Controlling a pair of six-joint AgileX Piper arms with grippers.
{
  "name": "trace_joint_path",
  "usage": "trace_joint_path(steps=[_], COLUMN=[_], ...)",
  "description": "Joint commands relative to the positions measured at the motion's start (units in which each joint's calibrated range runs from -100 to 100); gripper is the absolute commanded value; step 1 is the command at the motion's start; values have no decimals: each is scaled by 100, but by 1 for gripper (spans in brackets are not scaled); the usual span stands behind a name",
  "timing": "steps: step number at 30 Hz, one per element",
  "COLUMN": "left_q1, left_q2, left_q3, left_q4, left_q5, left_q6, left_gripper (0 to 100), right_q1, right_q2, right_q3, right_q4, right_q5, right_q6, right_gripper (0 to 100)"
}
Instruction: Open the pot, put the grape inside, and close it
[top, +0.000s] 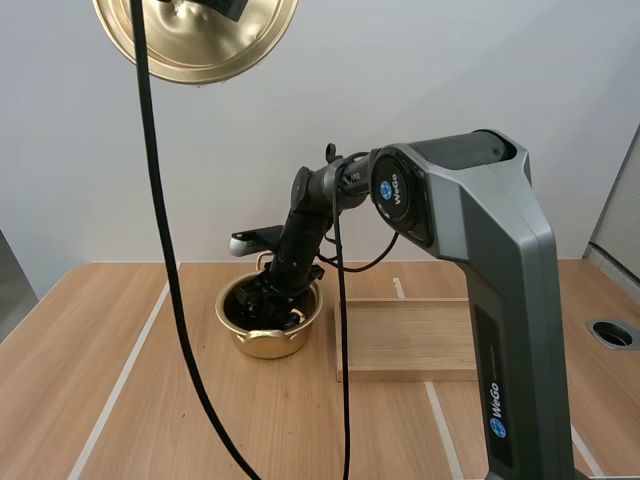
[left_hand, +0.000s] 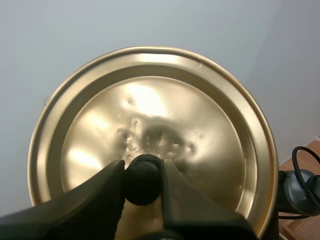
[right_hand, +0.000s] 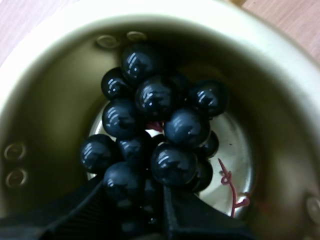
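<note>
1. Left gripper (left_hand: 141, 172): closed on the black knob (left_hand: 142, 182) of the golden pot lid (left_hand: 150, 110). The knob sat pinched between the two ribbed fingers (left_hand: 100, 200). In the high view the lid (top: 190, 45) was held high in the air, well above the tabletop (top: 120, 330) and over its far left part. It was clear of the pot.

2. Right gripper (right_hand: 132, 189): lowered into the open pot (right_hand: 45, 75). Its fingers (right_hand: 75, 212) stood on either side of the lowest grapes of the bunch and pressed against them, gripping the bunch. In the high view the right arm (top: 480, 230) reached forward and down from the right near edge, with its gripper (top: 265, 305) inside the pot rim.

3. Bunch of grapes (right_hand: 155, 130): dark, glossy, and located inside the pot, over the shiny pot floor. A thin red stem (right_hand: 227, 182) showed beside the bunch, close to the pot floor. Whether the bunch rested on the floor could not be determined.

4. Golden pot (top: 270, 345): uncovered and upright, positioned near the far edge of the tabletop, roughly midway along it.

5. Wooden tray (top: 410, 340): lay flat just beside the pot, on the side toward the right edge of the tabletop.
</note>
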Motion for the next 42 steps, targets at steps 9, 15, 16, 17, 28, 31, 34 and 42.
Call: trace_joint_path(steps=[9, 15, 16, 17, 28, 31, 34, 42], left_q1=[-5, -5, -5, -5, -5, -5, -5, -5], left_q2=[-17, -17, -17, -17, -17, -17, -17, -17], left_q3=[-50, -50, -50, -50, -50, -50, -50, -50], left_q4=[48, 48, 48, 48, 48, 48, 48, 48], left_q5=[-124, -124, -124, -124, -124, -124, -124, -160], left_q6=[-36, -36, -36, -36, -36, -36, -36, -36], left_gripper=[0, 0, 0, 0, 0, 0, 0, 0], right_q1=[17, 17, 17, 17, 17, 17, 17, 17], right_q2=[94, 94, 94, 94, -369, -563, -762, -1072], right_q3=[-19, -19, -19, -19, -140, -311, -428, -847], right_q4=[74, 74, 74, 74, 82, 94, 94, 10], right_q5=[-408, -408, -408, -408, -228, 2, 24, 591], right_q6=[-65, -98, -98, -98, -98, -98, -86, 42], right_gripper=[11, 100, 100, 100, 100, 100, 100, 100])
